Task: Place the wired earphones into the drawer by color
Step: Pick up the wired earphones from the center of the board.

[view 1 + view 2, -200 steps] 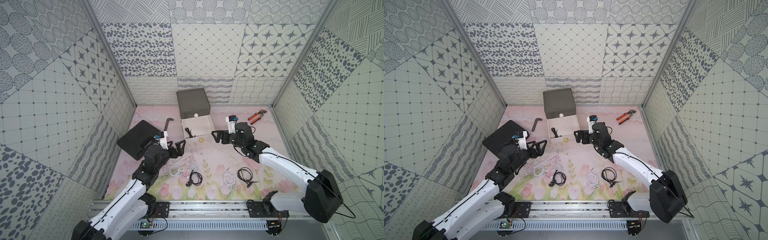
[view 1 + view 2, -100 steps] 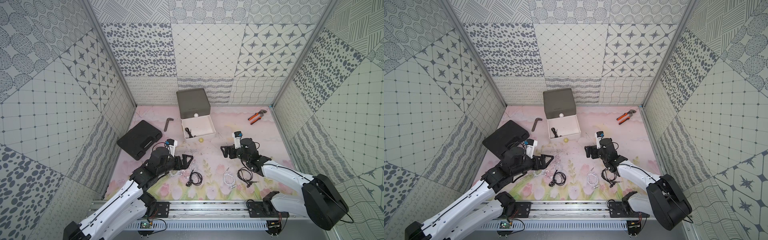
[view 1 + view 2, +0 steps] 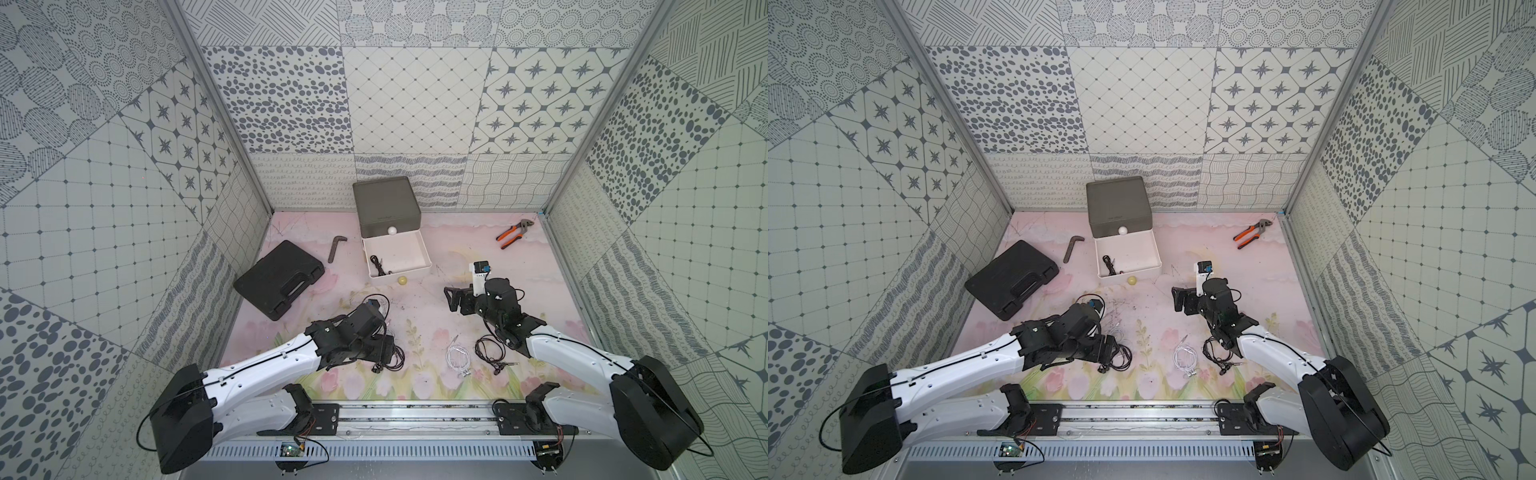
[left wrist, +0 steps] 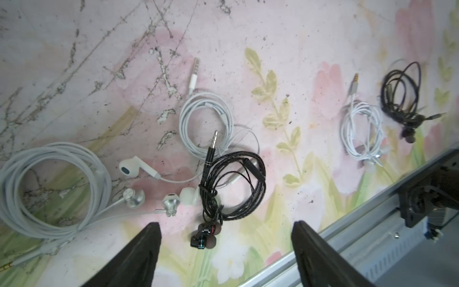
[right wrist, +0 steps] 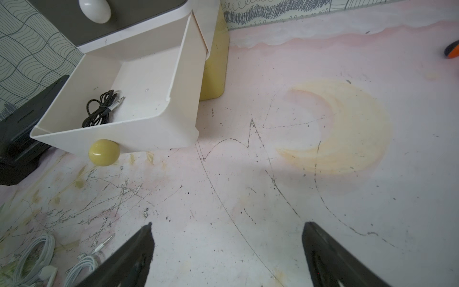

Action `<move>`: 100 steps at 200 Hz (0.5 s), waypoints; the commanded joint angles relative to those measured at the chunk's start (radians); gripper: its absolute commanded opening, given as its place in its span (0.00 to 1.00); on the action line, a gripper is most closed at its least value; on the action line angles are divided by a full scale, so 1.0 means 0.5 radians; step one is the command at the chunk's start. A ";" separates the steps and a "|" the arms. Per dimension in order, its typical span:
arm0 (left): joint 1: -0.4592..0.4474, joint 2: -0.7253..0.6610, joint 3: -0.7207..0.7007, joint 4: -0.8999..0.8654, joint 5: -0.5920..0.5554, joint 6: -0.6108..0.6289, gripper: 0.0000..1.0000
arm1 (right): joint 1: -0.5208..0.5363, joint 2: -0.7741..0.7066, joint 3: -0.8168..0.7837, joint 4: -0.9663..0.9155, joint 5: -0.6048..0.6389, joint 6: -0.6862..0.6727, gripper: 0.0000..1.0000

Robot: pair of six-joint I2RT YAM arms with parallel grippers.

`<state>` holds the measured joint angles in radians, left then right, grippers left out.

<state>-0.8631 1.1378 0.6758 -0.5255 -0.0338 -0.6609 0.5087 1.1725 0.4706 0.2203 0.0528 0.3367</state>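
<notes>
Hovers with left hand (image 4: 225,223) open over black earphones (image 4: 208,198), half hiding them in both top views; right hand (image 5: 228,223) open too.

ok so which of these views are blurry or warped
Left wrist view: the black braided earphones nearest the jaws are sharp, while the farther black coil is smeared. Right wrist view: the white drawer has walls splayed by the wide lens, and the near jaws are dark and soft. Both top views: even light, crisp.
</notes>
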 commanded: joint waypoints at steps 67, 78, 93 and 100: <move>-0.177 0.449 0.166 -0.129 -0.442 -0.004 0.59 | -0.007 -0.099 -0.081 0.130 0.172 0.021 0.97; -0.186 0.466 0.167 -0.125 -0.463 -0.004 0.56 | -0.007 -0.097 -0.080 0.133 0.168 0.023 0.97; -0.197 0.500 0.170 -0.115 -0.484 0.000 0.52 | -0.007 -0.099 -0.081 0.137 0.167 0.029 0.97; -0.200 0.515 0.172 -0.112 -0.488 0.008 0.52 | -0.007 -0.099 -0.082 0.137 0.171 0.029 0.97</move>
<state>-0.9497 1.3598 0.7460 -0.5587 -0.1947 -0.6582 0.5087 1.1378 0.4408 0.2409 0.1200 0.3412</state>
